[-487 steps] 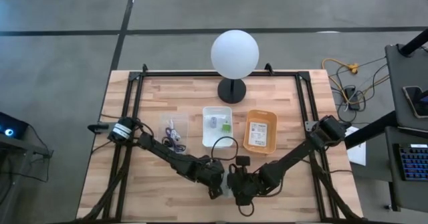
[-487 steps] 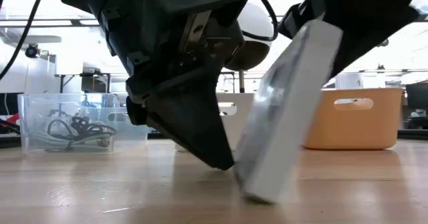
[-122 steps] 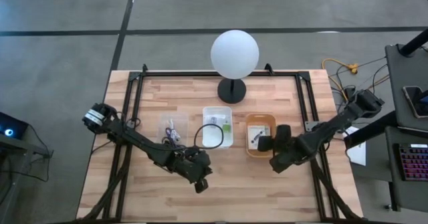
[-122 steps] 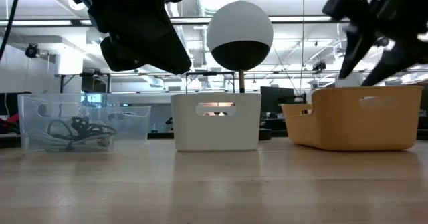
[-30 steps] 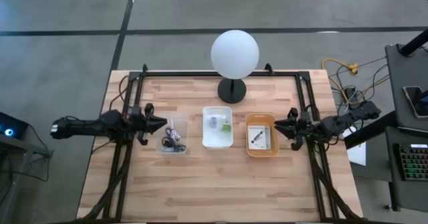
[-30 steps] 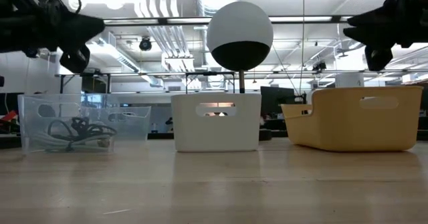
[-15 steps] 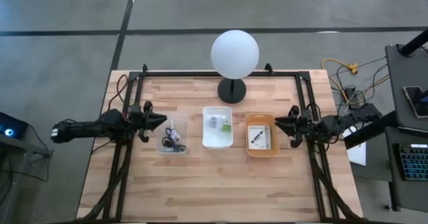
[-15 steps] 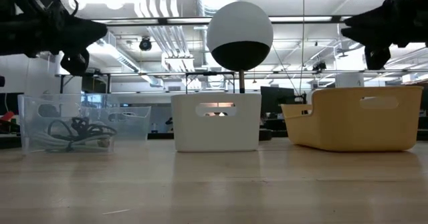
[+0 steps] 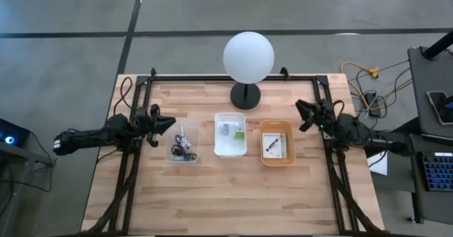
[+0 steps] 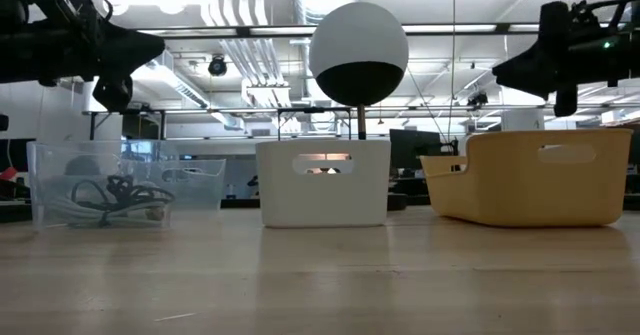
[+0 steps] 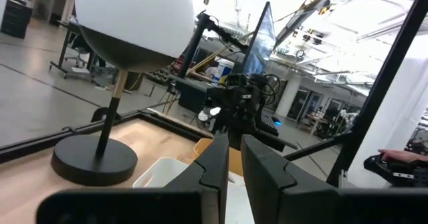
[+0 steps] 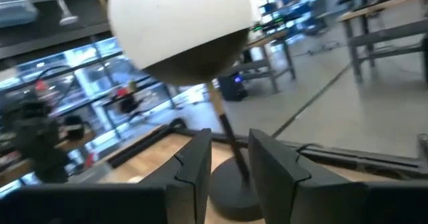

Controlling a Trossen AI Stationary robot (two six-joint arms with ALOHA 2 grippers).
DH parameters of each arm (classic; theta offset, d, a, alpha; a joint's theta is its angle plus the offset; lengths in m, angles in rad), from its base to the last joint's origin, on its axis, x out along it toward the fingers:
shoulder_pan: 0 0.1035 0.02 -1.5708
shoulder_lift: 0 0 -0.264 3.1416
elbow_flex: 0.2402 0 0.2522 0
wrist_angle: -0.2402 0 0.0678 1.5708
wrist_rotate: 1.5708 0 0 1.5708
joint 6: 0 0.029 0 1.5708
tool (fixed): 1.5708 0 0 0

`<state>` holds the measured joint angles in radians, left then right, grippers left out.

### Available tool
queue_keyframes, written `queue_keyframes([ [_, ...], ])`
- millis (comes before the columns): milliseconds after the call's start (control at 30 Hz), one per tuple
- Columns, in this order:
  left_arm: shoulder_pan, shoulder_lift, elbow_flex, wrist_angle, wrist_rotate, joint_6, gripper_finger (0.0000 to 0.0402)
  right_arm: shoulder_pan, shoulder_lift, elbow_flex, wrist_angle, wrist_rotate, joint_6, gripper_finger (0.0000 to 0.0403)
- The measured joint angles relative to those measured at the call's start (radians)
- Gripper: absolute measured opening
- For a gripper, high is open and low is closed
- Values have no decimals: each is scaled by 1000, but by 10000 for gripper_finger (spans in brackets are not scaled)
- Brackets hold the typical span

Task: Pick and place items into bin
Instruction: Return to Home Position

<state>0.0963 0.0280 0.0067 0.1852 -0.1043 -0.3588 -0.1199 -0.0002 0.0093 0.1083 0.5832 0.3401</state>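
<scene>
Step in hand: homing, we judge; sorting looks finished. Left pincer (image 9: 170,122), left tabletop (image 9: 212,201) edge, narrowly parted, empty; right pincer (image 9: 302,115), right edge, slightly open, empty. Cables (image 9: 185,145) in clear bin (image 9: 171,141); packet (image 9: 274,143) in yellow bin (image 9: 276,163). Next: both arms fold home

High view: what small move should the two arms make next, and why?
Probably just fold both arms into their rest pose. The left gripper and the right gripper hang empty at the sides of the table, and the only items I see lie inside the clear bin, the white bin and the yellow bin.
</scene>
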Motion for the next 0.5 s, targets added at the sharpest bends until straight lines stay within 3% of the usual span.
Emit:
queue_keyframes([
  [500, 0, 26, -1, 3, -1, 0, 26, 23, 0, 0, 0, 19, 0, 89],
])
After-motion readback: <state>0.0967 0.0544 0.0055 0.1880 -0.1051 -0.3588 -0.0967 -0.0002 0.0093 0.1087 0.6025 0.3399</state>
